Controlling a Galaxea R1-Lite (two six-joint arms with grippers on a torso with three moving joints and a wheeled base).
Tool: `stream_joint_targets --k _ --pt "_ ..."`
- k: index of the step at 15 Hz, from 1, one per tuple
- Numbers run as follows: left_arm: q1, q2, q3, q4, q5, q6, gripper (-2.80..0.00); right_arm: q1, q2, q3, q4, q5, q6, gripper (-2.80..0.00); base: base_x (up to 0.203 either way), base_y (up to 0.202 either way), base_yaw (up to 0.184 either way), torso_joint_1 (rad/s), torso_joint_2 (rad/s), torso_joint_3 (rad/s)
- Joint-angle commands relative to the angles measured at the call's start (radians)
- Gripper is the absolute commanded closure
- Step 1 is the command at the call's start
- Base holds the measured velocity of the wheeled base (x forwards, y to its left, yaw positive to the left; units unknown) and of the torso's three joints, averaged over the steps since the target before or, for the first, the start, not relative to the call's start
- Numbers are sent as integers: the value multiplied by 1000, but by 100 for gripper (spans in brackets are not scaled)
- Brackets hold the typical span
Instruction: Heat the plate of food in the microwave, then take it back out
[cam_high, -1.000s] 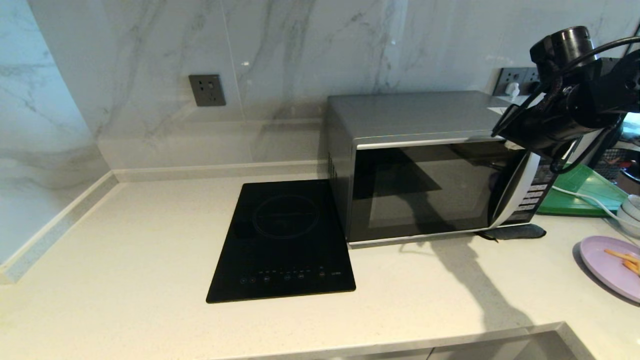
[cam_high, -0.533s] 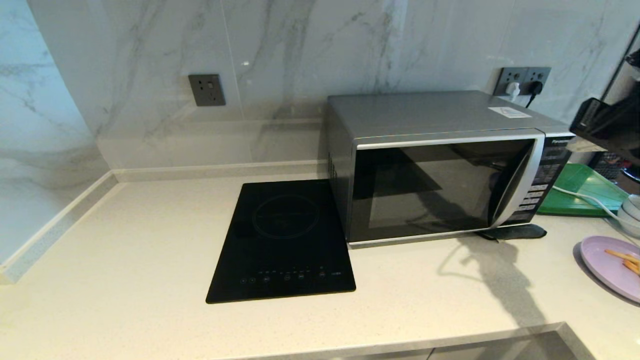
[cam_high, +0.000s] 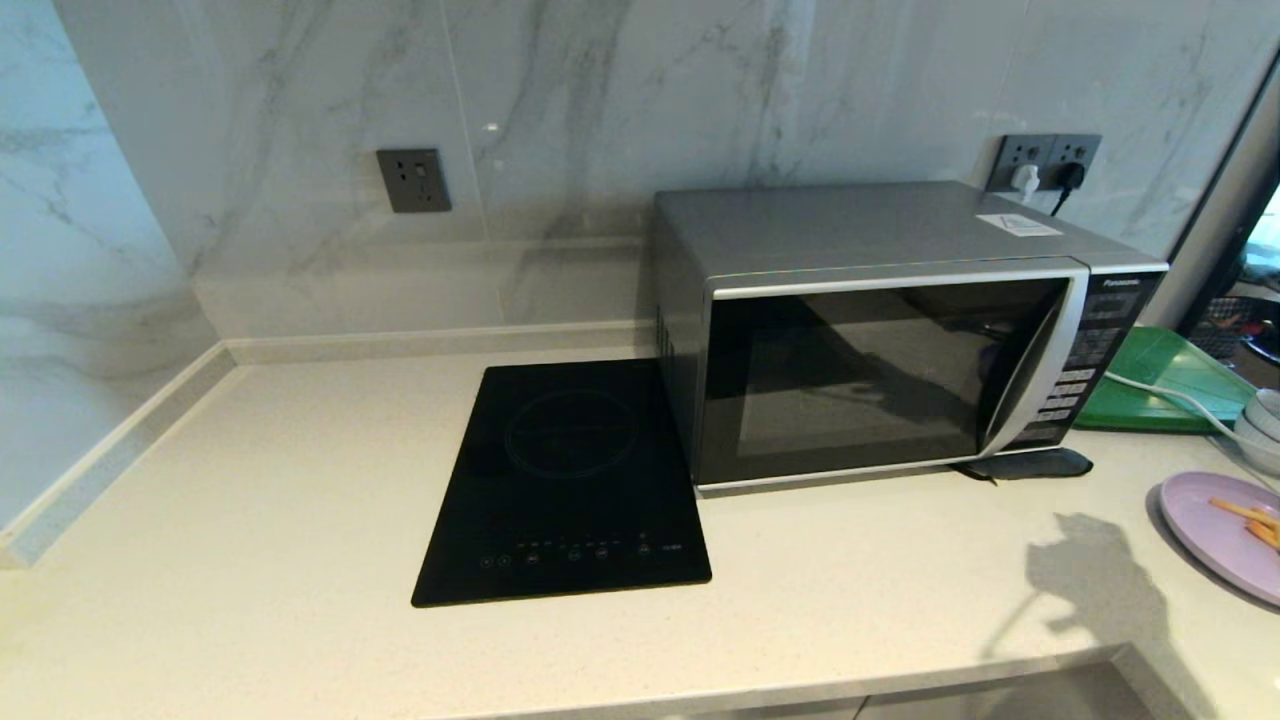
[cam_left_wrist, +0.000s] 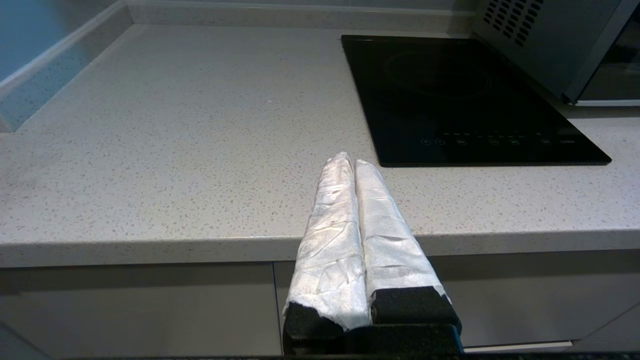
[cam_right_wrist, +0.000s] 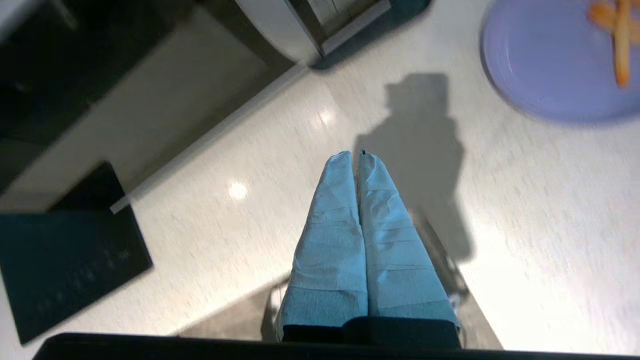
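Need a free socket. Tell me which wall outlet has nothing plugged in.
The single dark outlet above the hob. The double outlet behind the microwave holds a white and a black plug.

a pale speckled stone surface runs along a marble wall. set flat on it left of centre is a black induction hob. just beside the hob, to its right, stands the microwave, silver with its dark door closed. a dark flat pad lies under the microwave's front right corner. behind, at the right, rests a green tray. at the right edge, near stacked pale bowls, sits the plate of food, lilac with orange sticks.
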Motion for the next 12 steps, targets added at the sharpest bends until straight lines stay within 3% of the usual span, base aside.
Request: stream_joint_targets --k 1,4,9,12 --pt "0 1 0 -1 0 -1 0 -33 -223 198 8 10 -12 0 0 0 0 0 0 0" --pt "0 1 0 -1 0 -1 0 -25 -477 380 11 13 -21 0 0 0 0 0 0 0" --pt "0 1 0 -1 0 -1 0 138 -906 529 12 -28 -51 0 0 0 0 0 0 0" --pt "0 1 0 -1 0 -1 0 190 -1091 595 20 -96 -85 0 0 0 0 0 0 0"
